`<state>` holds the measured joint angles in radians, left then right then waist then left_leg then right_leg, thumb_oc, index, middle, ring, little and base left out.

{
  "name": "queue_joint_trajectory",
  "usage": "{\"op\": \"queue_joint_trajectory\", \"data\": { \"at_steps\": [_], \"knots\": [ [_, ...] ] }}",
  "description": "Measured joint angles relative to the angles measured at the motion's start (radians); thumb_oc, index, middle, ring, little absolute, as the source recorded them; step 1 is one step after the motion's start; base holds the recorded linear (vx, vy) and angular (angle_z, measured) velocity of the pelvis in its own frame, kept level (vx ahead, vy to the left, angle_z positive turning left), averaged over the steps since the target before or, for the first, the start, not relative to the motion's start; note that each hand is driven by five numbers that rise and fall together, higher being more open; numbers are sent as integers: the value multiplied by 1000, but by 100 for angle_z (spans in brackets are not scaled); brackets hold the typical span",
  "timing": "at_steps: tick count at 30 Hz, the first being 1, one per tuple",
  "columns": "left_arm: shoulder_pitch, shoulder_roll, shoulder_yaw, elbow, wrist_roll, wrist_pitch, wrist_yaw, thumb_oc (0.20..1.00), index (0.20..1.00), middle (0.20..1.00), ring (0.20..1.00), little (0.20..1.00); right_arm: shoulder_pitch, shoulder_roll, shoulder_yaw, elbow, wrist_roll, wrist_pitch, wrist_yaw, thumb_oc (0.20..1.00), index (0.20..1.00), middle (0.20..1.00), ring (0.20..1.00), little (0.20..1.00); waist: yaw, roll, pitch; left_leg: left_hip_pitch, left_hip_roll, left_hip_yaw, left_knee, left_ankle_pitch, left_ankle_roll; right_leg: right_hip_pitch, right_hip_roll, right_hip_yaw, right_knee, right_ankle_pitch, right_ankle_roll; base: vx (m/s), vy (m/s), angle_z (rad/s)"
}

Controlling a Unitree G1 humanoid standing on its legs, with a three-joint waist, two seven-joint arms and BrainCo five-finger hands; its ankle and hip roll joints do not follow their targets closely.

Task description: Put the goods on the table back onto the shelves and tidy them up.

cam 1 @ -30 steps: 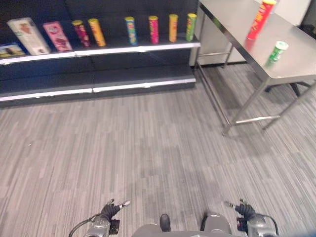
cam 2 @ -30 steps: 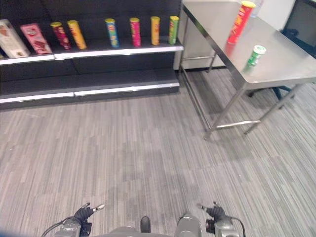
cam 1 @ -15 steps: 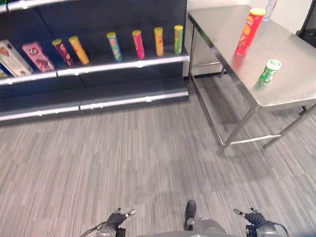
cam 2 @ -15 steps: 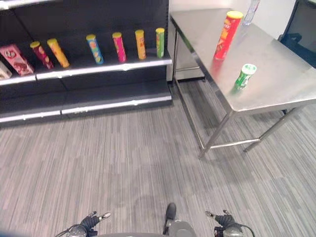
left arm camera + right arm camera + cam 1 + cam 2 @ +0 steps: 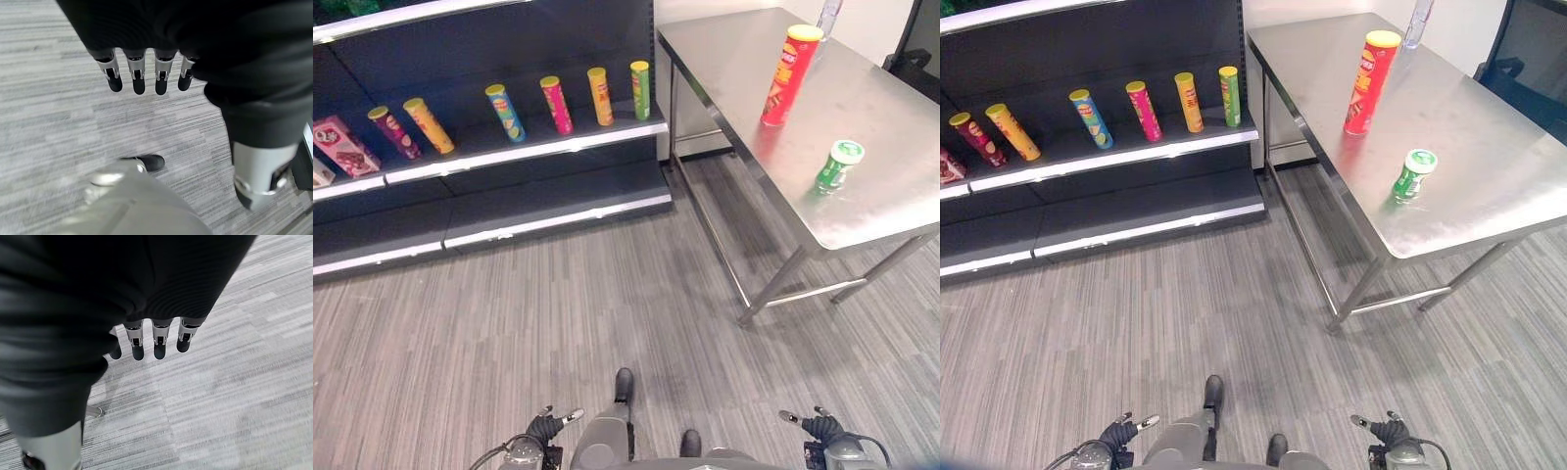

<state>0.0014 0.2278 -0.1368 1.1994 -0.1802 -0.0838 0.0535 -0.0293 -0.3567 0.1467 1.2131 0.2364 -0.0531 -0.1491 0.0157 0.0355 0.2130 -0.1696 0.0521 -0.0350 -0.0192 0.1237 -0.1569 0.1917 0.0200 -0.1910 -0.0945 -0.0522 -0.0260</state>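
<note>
A tall red can (image 5: 786,76) and a short green can (image 5: 837,164) stand upright on the steel table (image 5: 891,108) at the right. On the dark shelf (image 5: 578,141) at the back left, several coloured cans stand in a row, among them a green one (image 5: 640,90) nearest the table. Both my hands hang low, far from the table and the shelf. My left hand (image 5: 546,428) holds nothing, and its straight fingers (image 5: 139,78) point at the floor. My right hand (image 5: 822,427) also holds nothing, its fingers (image 5: 159,340) straight over the carpet.
A clear bottle (image 5: 827,15) stands at the table's far edge. A pink box (image 5: 347,147) leans at the shelf's left end, above a lower shelf board (image 5: 558,196). Grey striped carpet (image 5: 509,323) lies between me and the shelf. A dark object (image 5: 1533,49) stands beyond the table.
The whole picture has shifted as the camera moved: the table and shelf now look closer and sit further left. Both hands stay low and open. The goods have not moved.
</note>
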Motion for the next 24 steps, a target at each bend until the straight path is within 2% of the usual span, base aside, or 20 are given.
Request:
{"op": "queue_joint_trajectory", "data": {
  "at_steps": [1, 2, 3, 5, 8, 10, 12, 13, 14, 15, 17, 18, 19, 21, 22, 23, 24],
  "knots": [
    [8, -1, -1, 0, 0, 1, 1, 1000, 1000, 1000, 1000, 1000, 4, -1, -1, 19, 0, 0, 0, 1000, 1000, 1000, 1000, 1000, 2, 22, -3, 38, -10, -39, -26, 43, 34, 16, -2, 23, 5, -17, 33, 125, 80, -41],
    [11, 2, -1, -2, 0, 1, 0, 1000, 1000, 1000, 1000, 1000, 6, 1, -1, 26, -1, 1, 0, 1000, 1000, 1000, 1000, 1000, 2, 22, -4, 46, -23, -32, -31, 69, 85, 21, -12, 28, 4, -21, 50, 219, 170, -33],
    [-5, 14, -1, -5, 0, -1, 1, 1000, 1000, 1000, 1000, 1000, 5, 11, -1, 35, -1, 2, 1, 1000, 1000, 1000, 1000, 1000, -3, -3, 3, 52, -50, -16, -35, 65, 105, 24, -43, 39, 4, -37, 79, 147, 143, -12],
    [-24, 30, 0, -12, 0, -3, 1, 1000, 1000, 1000, 1000, 1000, -3, 18, -4, 35, -1, 2, 1, 1000, 1000, 1000, 1000, 1000, -1, -31, 8, 61, -78, 9, -56, 58, 125, 16, -83, 47, 4, -42, 99, 158, 163, -20],
    [-52, 30, -1, -12, 1, -1, 1, 1000, 1000, 1000, 1000, 1000, -8, 18, -10, 34, -2, 2, 1, 1000, 1000, 1000, 1000, 1000, 2, -49, 7, 87, -108, 27, -66, 48, 157, 34, -120, 45, 8, -49, 125, 151, 220, -13],
    [-51, 28, -1, -17, 1, -3, 0, 1000, 1000, 1000, 1000, 1000, -22, 18, -9, 32, -4, 0, 2, 1000, 1000, 1000, 1000, 1000, 15, -43, 7, 104, -101, 51, -68, 21, 161, 8, -126, 62, 71, -63, 137, 40, 190, -41],
    [-58, 27, -8, -5, 1, -1, 1, 1000, 1000, 1000, 1000, 1000, -36, 16, -8, 25, -11, 2, 2, 1000, 1000, 1000, 1000, 1000, 9, -30, 11, 123, -86, 73, -68, 5, 179, -56, -122, 77, 226, -91, 160, 11, 222, -41],
    [-62, 26, -25, 2, 1, 0, 1, 1000, 1000, 1000, 1000, 1000, -47, 12, -6, 23, -11, 1, 2, 1000, 1000, 1000, 1000, 1000, 8, -15, 19, 125, -71, 80, -65, -2, 190, -130, -116, 88, 366, -103, 157, 70, 63, -30],
    [-65, 30, -48, 17, 1, 0, 1, 1000, 1000, 1000, 1000, 1000, -62, 10, -1, -8, -11, 2, 1, 1000, 1000, 1000, 1000, 1000, -1, 0, 30, 125, -53, 82, -58, -7, 196, -263, -131, 74, 611, -128, 156, 100, 3, -19],
    [-71, 34, -53, 21, 1, 1, 2, 1000, 1000, 1000, 1000, 1000, -52, 16, 0, -18, -11, 1, 1, 1000, 1000, 1000, 1000, 1000, -5, -12, 32, 132, -60, 83, -59, -12, 202, -297, -164, 60, 638, -145, 150, 164, -29, -5],
    [-73, 41, -55, 18, 1, 0, 2, 1000, 1000, 1000, 1000, 1000, -48, 23, 0, -25, -11, 3, 1, 1000, 1000, 1000, 1000, 1000, 0, -26, 36, 135, -67, 88, -61, -18, 210, -328, -218, 40, 615, -151, 140, 149, -91, -3],
    [-83, 48, -60, 16, 1, -1, 3, 1000, 1000, 1000, 1000, 1000, -51, 26, -2, -34, -11, 3, 1, 1000, 1000, 1000, 1000, 1000, 2, -34, 39, 134, -60, 97, -68, -18, 210, -338, -264, -27, 450, -140, 154, 172, -136, -14],
    [-82, 54, -57, 16, 1, -1, 4, 1000, 1000, 1000, 1000, 1000, -60, 30, -2, -38, -12, 2, 0, 1000, 1000, 1000, 1000, 1000, 8, -37, 41, 123, -55, 99, -65, -18, 210, -334, -271, -61, 327, -110, 173, 178, -132, -10],
    [-90, 56, -51, 17, 0, 0, 8, 1000, 1000, 1000, 1000, 1000, -67, 36, -2, -45, -12, 2, 1, 1000, 1000, 1000, 1000, 1000, 3, -43, 50, 117, -45, 99, -65, -19, 209, -360, -277, -69, 203, -35, 212, 234, -182, -2],
    [-90, 54, -48, 21, 0, 0, 9, 1000, 1000, 1000, 1000, 1000, -76, 36, -2, -44, -18, 2, 1, 1000, 1000, 1000, 1000, 1000, -1, -49, 50, 114, -41, 98, -65, -19, 209, -354, -274, -82, 107, 11, 251, 212, -186, 2],
    [-88, 49, -49, 21, 0, 0, 10, 1000, 1000, 1000, 1000, 1000, -83, 35, -2, -41, -20, 4, -1, 1000, 1000, 1000, 1000, 1000, -2, -55, 53, 111, -40, 98, -66, -19, 209, -361, -283, -97, 58, 43, 262, 223, -221, 19],
    [-90, 44, -48, 19, 0, -1, 10, 1000, 1000, 1000, 1000, 1000, -82, 35, -2, -41, -20, 5, -1, 1000, 1000, 1000, 1000, 1000, -6, -56, 53, 102, -37, 97, -63, -19, 209, -369, -290, -97, 61, 55, 261, 421, -459, 48]
  ]
}}
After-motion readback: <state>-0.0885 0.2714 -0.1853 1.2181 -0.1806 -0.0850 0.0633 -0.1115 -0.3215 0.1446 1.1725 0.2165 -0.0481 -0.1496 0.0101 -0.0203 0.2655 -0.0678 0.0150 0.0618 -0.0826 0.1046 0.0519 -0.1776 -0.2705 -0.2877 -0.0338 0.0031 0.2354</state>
